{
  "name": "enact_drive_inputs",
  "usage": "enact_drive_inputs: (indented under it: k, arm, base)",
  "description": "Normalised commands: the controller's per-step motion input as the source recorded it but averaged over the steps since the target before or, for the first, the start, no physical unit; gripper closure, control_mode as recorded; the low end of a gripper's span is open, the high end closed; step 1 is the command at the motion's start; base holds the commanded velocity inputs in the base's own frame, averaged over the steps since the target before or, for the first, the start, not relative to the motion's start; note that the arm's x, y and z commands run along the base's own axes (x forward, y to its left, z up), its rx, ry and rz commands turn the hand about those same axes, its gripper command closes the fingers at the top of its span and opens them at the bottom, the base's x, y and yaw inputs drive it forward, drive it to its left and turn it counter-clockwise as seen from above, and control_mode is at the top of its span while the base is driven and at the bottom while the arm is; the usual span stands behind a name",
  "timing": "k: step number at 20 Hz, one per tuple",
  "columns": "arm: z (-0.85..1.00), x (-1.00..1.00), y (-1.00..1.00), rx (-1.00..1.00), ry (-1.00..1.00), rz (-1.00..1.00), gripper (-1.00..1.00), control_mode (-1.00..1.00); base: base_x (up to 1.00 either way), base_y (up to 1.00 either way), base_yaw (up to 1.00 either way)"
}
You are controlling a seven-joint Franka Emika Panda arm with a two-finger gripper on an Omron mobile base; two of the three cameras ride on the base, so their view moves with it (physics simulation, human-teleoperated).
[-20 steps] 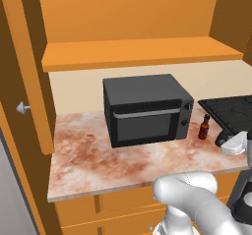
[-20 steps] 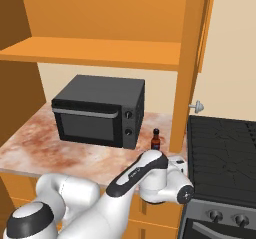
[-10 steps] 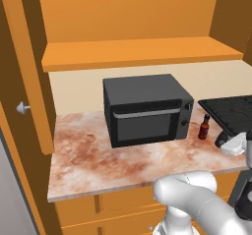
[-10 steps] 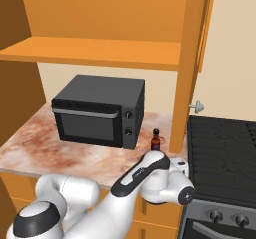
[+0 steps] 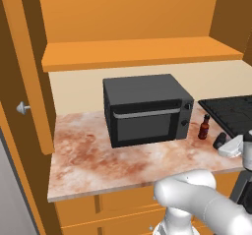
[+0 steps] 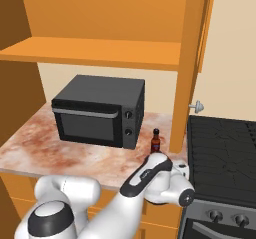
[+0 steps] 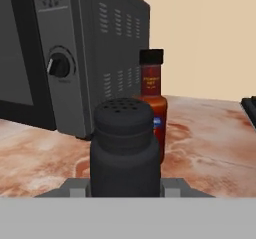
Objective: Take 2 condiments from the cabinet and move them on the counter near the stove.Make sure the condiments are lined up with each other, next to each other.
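The dark grey shaker [image 7: 125, 148] stands upright between my fingers [image 7: 172, 187], and my gripper [image 7: 125, 189] is shut on it. Just behind it is the slim red sauce bottle [image 7: 152, 100] with its black cap, upright on the marbled counter [image 7: 210, 143]. In the left base view the shaker [image 5: 219, 140] is low over the counter [image 5: 98, 155] with my gripper [image 5: 225, 144] on it, a little right of and nearer than the bottle [image 5: 204, 127], beside the stove [image 5: 231, 112]. From the right base view the bottle [image 6: 155, 141] stands between the microwave and the stove [image 6: 222, 143].
A black microwave [image 5: 145, 108] stands mid-counter, close to the left of the bottle. The open cabinet door [image 6: 192, 68] with its knob [image 6: 198, 105] hangs above the stove's edge. The cabinet shelf [image 5: 138, 52] runs overhead. Another door [image 5: 24, 81] stands open at left.
Almost nothing has moved. The arm has shifted very slightly to the right in the right base view, while the bottle stays where it was and the shaker has moved slightly left and nearer with my gripper in the left base view.
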Motion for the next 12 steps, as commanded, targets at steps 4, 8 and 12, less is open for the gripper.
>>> enact_drive_inputs:
  k: [4,8,12]
  arm:
    - [-0.18,0.14,-0.07,0.0,0.0,0.0,1.0,-1.0]
    - [-0.1,0.18,-0.04,0.0,-0.01,0.0,1.0,-1.0]
    - [-0.06,0.15,0.0,0.0,-0.03,0.0,1.0,-1.0]
  base:
    - [0.0,0.0,0.0]
    - [0.0,0.0,0.0]
    - [0.0,0.0,0.0]
